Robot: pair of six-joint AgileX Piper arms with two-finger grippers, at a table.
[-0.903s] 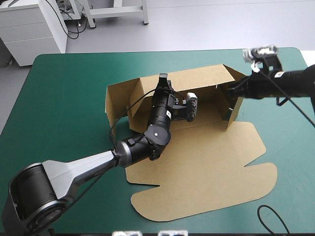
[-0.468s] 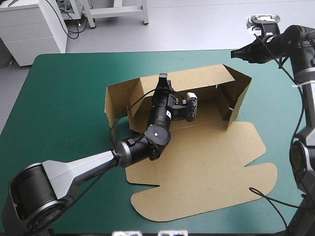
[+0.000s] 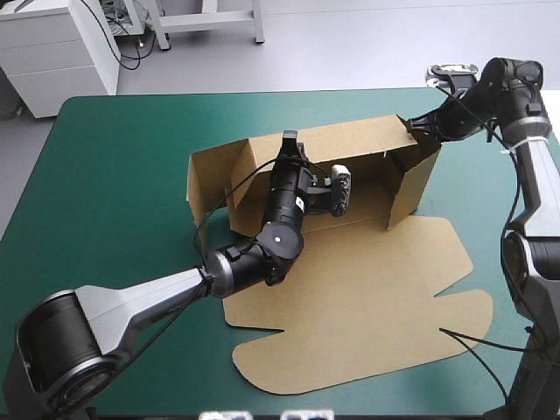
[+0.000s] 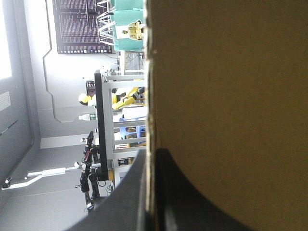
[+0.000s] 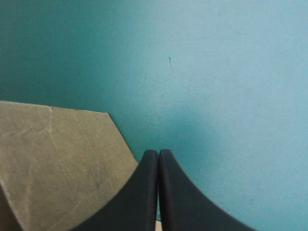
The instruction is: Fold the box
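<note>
The brown box (image 3: pixel 367 289) lies in the middle of the table, its lid flat toward the front and its back wall (image 3: pixel 350 140) raised. My left gripper (image 3: pixel 289 140) is shut on that wall's top edge; in the left wrist view the board (image 4: pixel 231 96) runs between the near-shut left gripper (image 4: pixel 150 159). The right end flap (image 3: pixel 411 179) stands angled inward. My right gripper (image 3: pixel 413 125) is shut and touches the flap's upper outer corner. In the right wrist view the right gripper (image 5: pixel 159 153) forms one arch, with board (image 5: pixel 57 159) beside it.
Bare teal-green cover (image 3: pixel 105 192) lies to the left of the box, and more (image 5: pixel 216 72) ahead of the right gripper. The left flap (image 3: pixel 206 184) stands beside the left arm. The table's right edge is close behind the right arm.
The right gripper left the right flap, rose beyond the table's far edge, then came down onto the flap's outer top corner. The flap has swung inward. The left arm has held still.
</note>
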